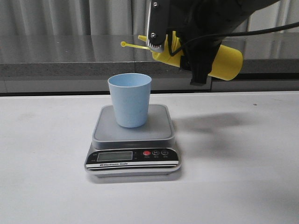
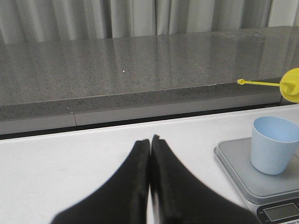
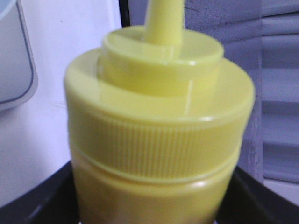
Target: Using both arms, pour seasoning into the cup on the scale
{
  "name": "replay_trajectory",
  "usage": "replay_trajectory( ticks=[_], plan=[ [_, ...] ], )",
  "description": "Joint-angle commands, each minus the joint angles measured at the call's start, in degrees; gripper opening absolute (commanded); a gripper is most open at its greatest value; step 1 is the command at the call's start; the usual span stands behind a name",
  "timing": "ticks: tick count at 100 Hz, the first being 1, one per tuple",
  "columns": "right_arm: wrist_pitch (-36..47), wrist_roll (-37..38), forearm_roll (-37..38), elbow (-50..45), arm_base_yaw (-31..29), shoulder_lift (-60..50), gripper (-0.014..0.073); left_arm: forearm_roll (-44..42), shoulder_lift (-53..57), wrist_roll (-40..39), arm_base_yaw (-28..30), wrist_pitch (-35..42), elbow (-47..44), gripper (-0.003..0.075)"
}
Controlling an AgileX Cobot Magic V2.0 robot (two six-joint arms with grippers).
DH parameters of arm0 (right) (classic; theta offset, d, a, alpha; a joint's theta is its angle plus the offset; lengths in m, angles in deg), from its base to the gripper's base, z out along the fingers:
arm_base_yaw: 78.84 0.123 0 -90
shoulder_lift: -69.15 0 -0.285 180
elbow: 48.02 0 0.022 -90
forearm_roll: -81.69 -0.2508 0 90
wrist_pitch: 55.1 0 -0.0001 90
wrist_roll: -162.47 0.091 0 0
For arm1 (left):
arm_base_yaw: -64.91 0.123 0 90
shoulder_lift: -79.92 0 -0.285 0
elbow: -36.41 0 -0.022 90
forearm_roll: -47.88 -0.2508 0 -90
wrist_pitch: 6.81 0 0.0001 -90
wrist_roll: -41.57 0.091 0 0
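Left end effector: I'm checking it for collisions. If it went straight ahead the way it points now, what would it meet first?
The left end effector, shut and empty, points across bare table toward the grey ledge. That ledge looks first; the scale and cup sit off to one side, though depth is unclear.

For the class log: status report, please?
Right hand shut on bottle, tipped sideways above cup. Left hand shut, empty. Cup on scale. Nothing blocking.

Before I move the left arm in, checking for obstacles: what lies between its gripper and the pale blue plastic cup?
Only bare white table and the scale's grey platform edge, per the left wrist view.
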Motion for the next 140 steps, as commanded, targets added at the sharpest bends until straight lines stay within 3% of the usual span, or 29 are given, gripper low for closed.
replay_trajectory(
  ticks=[1,15,27,55,83,107,131,140],
  plan=[
    [-0.7,3.3,1.9,1.9,0.0,-2.9,0.0265,0.2,-0.4,-0.2,0.1,4.4,1.4,-0.0018],
    [-0.5,5.7,1.5,1.9,-0.2,-3.9,0.0265,0.2,-0.4,-0.2,0.1,4.4,1.4,-0.0018],
    [2.1,5.7,-3.5,2.4,-1.9,-5.3,0.0265,0.2,-0.4,-0.2,0.1,4.4,1.4,-0.0018],
    [19.9,5.7,-24.2,2.3,-11.4,-8.8,0.0265,0.2,-0.4,-0.2,0.1,4.4,1.4,-0.0018],
    [37.4,4.8,-39.6,-0.5,-17.7,-9.3,0.0265,0.2,-0.4,-0.2,0.1,4.4,1.4,-0.0018],
    [47.9,-5.0,-51.3,-10.5,-19.7,-9.3,0.0265,0.2,-0.4,-0.2,0.1,4.4,1.4,-0.0018],
    [65.5,-17.9,-63.7,-23.4,-20.2,-8.9,0.0265,0.2,-0.4,-0.2,0.1,4.4,1.4,-0.0018],
    [65.9,-19.4,-64.4,-25.9,-20.2,-8.7,0.0265,0.2,-0.4,-0.2,0.1,4.4,1.4,-0.0018]
  ],
)
